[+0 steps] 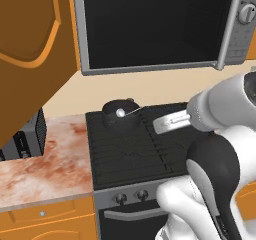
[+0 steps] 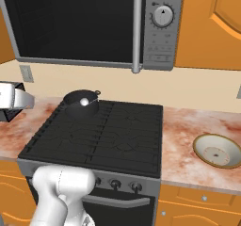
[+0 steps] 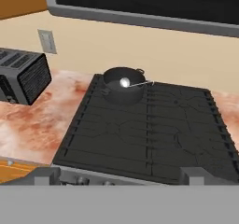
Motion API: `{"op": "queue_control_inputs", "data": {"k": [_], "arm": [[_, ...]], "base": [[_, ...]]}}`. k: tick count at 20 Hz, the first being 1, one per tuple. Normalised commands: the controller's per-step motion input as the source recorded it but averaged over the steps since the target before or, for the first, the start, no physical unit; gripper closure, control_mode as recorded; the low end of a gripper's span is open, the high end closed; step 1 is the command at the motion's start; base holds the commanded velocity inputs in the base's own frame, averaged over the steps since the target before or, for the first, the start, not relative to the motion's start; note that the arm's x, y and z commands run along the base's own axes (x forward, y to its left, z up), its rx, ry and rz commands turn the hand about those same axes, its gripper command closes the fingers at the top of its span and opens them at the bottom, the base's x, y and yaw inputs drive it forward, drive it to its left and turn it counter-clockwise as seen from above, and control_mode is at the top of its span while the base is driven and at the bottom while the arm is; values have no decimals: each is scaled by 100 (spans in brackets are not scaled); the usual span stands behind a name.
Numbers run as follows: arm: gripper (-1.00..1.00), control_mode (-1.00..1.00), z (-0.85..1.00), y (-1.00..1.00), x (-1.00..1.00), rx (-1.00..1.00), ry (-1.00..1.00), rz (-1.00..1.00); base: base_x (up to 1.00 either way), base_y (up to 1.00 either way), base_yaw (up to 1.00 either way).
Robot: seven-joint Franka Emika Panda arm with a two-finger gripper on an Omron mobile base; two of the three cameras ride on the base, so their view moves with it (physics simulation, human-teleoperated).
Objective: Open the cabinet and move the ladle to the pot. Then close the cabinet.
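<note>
The short dark pot (image 1: 111, 107) (image 2: 70, 98) (image 3: 112, 74) stands on the stove's back left burner. The pale ladle (image 1: 120, 113) (image 2: 84, 101) (image 3: 124, 82) lies in it, bowl inside and thin handle resting over the right rim. An orange-wood door of the cabinet (image 1: 30, 49) hangs swung open at the upper left. My gripper (image 1: 169, 123) (image 2: 14, 99) (image 3: 121, 176) hovers above the stove's front part, apart from the pot. It is open and nothing sits between its fingertips (image 3: 46, 175).
A black slotted toaster (image 1: 27, 136) (image 3: 23, 78) sits on the marbled counter left of the black stove (image 2: 108, 135). The microwave (image 1: 155, 24) (image 2: 94, 22) hangs above the stove. A shallow bowl (image 2: 217, 150) rests on the right counter.
</note>
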Motion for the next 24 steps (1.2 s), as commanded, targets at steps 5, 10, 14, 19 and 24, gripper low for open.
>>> {"op": "queue_control_inputs", "data": {"k": [5, 10, 14, 19, 24], "arm": [[-100, -100, -5, -37, -73, 0, 18, 0], [-100, -100, -19, -28, -11, -1, 4, 0], [-100, -100, -5, -16, 1, -2, 0, 0], [-100, -100, 0, -2, 14, 2, 6, 0], [-100, 100, 0, 0, 5, 2, 4, 0]], "base": [[0, 0, 0], [0, 0, 0], [0, 0, 0], [0, 0, 0], [-4, 0, 0]]}}
